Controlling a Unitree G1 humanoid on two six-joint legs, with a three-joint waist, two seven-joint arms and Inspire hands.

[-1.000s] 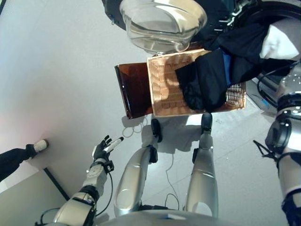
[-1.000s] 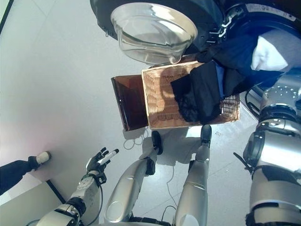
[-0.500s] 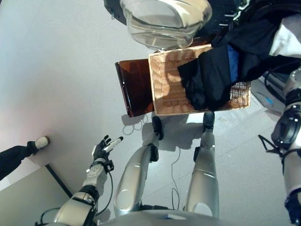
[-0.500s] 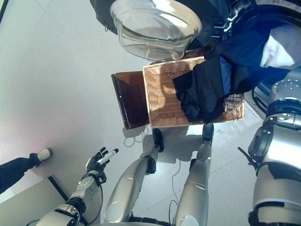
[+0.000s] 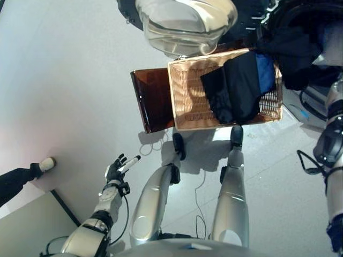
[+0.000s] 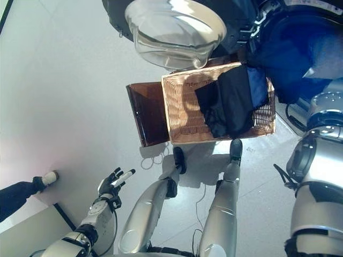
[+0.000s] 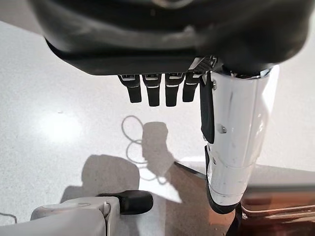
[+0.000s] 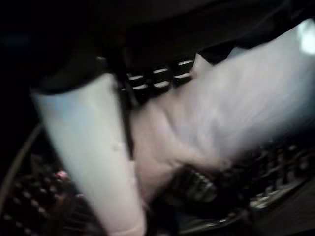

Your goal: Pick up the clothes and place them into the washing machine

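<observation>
A wicker basket [image 5: 187, 91] rests on a dark brown box [image 5: 153, 101] below the washing machine. Black clothes [image 5: 236, 88] and a blue cloth [image 5: 265, 67] lie in its right half. A dark bundle of clothes [image 5: 300, 53] hangs at the machine's drum opening [image 6: 300, 48], above the basket's right end. My right arm [image 5: 332, 144] reaches up into it. In the right wrist view my right hand [image 8: 93, 152] is opening to let go of pale cloth [image 8: 221, 113], inside the drum. My left hand [image 5: 119, 168] is open and idle low on the left, over the floor.
The machine's round glass door [image 5: 185, 21] stands open above the basket's left half. A person's shoe and dark trouser leg [image 5: 47, 163] are at the left edge. A pale panel [image 5: 27, 230] fills the lower left corner.
My right hand has moved down a little and is opening to let go of the cloth in the drum. The black clothes stay in the basket. The left hand has not moved.
</observation>
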